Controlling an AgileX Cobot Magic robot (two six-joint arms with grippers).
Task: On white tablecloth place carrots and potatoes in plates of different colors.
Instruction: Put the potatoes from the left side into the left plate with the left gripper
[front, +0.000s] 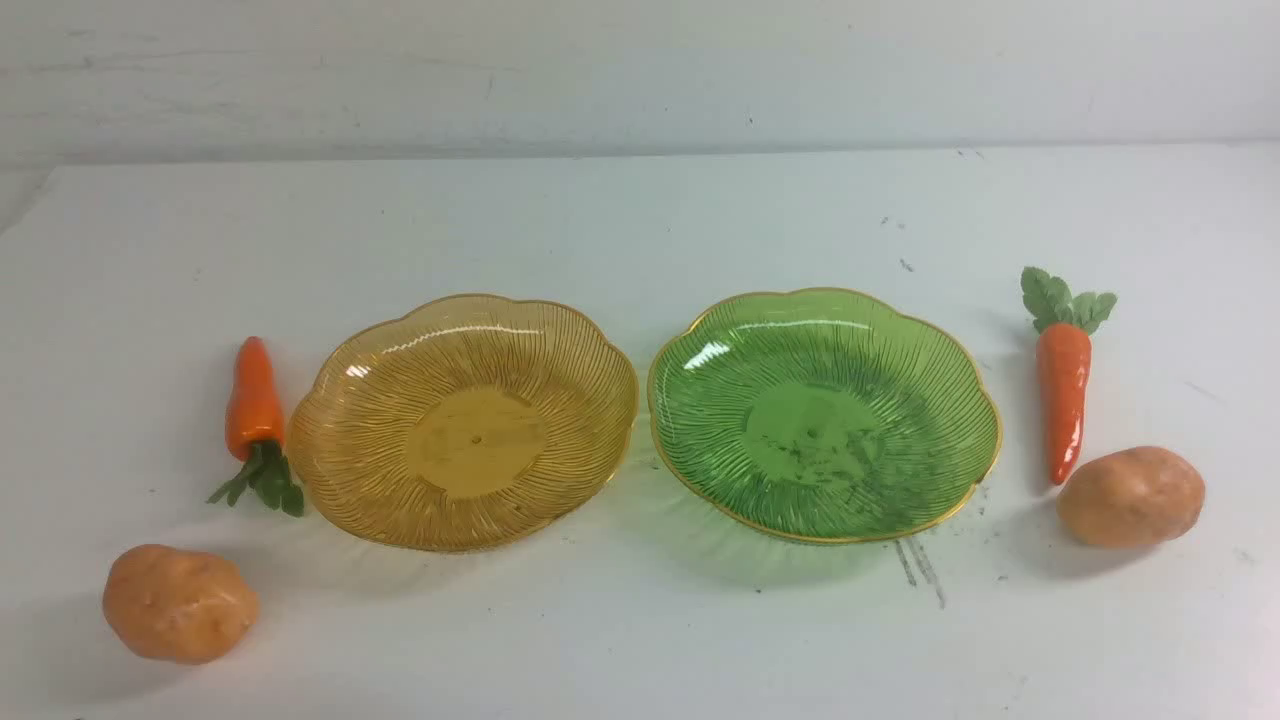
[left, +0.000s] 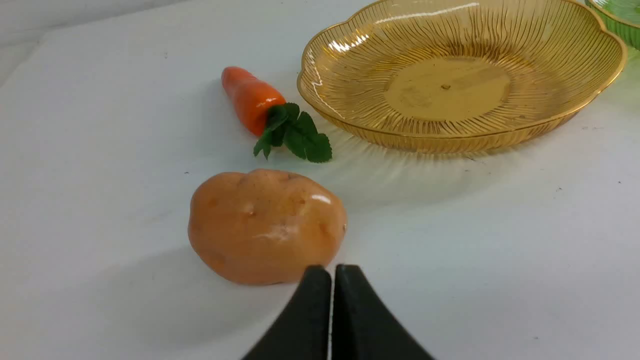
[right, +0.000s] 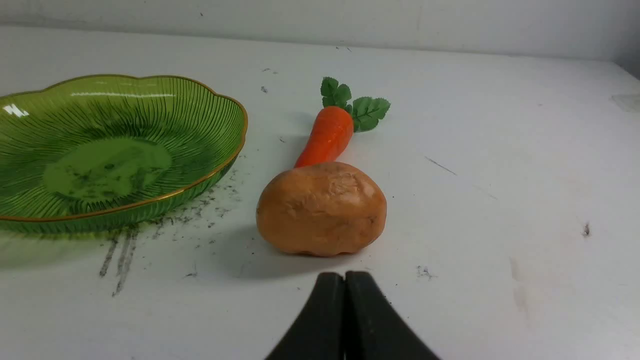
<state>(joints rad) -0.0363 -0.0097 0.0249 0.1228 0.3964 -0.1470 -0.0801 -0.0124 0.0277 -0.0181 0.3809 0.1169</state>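
On the white tablecloth (front: 640, 220) an amber plate (front: 340, 440) and a green plate (front: 960, 400) sit side by side, both empty. Left of the amber plate lies a short carrot (front: 252, 398), with a potato (front: 180, 603) in front of it. Right of the green plate lies a longer carrot (front: 1063, 395) beside a second potato (front: 1131, 496). Neither arm shows in the front view. My left gripper (left: 332, 272) is shut and empty, just short of the left potato (left: 266, 225). My right gripper (right: 344, 277) is shut and empty, just short of the right potato (right: 321, 207).
A pale wall (front: 640, 70) rises behind the table's far edge. Dark scuff streaks (front: 920, 565) mark the cloth in front of the green plate. The left table edge runs diagonally at the far left corner (front: 30, 210).
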